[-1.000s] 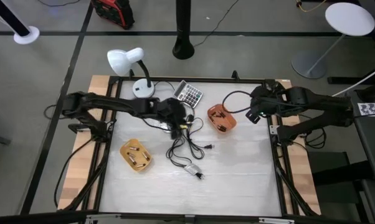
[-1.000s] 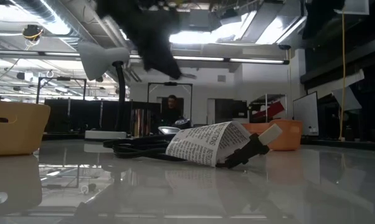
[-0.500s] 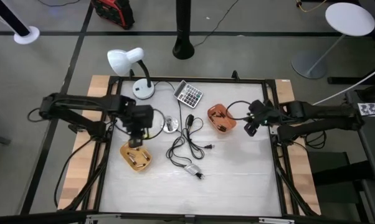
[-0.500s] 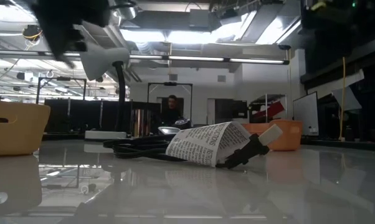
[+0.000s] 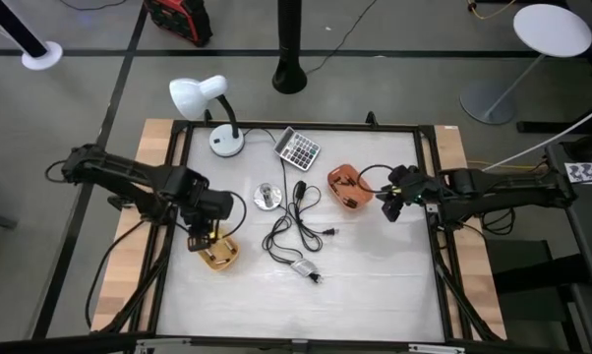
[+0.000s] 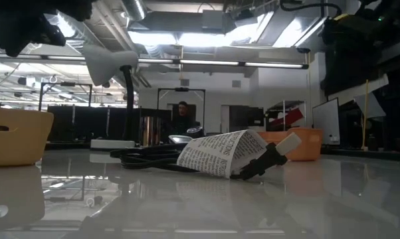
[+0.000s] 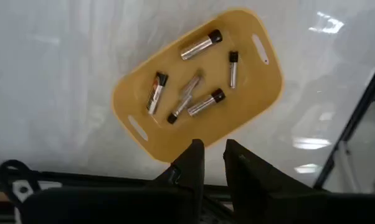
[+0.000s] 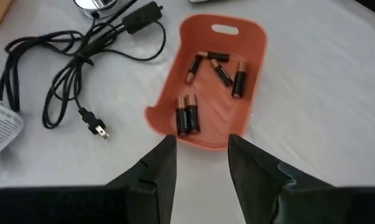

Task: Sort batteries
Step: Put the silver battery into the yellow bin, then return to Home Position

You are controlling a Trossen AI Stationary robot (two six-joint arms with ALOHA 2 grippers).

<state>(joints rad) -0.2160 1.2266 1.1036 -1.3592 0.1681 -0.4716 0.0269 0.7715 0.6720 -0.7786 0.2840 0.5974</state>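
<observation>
A yellow tray [image 7: 175, 138] [image 5: 217, 255] lies flat near the table's left side and holds several silvery and dark batteries [image 7: 199, 46]. An orange tray [image 8: 220, 115] [image 5: 349, 187] right of centre holds several dark batteries [image 8: 239, 79]. My left gripper [image 7: 212, 152] [image 5: 203, 234] hovers above the yellow tray's edge. Its fingers stand a narrow gap apart, with nothing between them. My right gripper [image 8: 202, 155] [image 5: 386, 205] hangs partly open just right of the orange tray, above its end, and holds nothing.
A white desk lamp [image 5: 199, 96] and a calculator [image 5: 298, 149] stand at the far edge. A small round silver thing [image 5: 267, 195], black cables with plugs [image 5: 298, 218] and a labelled adapter [image 5: 302, 267] [image 6: 221, 153] lie mid-table. The near quarter of the table is bare white.
My left gripper has swung from the table's middle, by the cables, toward the left and near edges and now hangs over the yellow tray. My right gripper has moved a little toward the near edge and the orange tray.
</observation>
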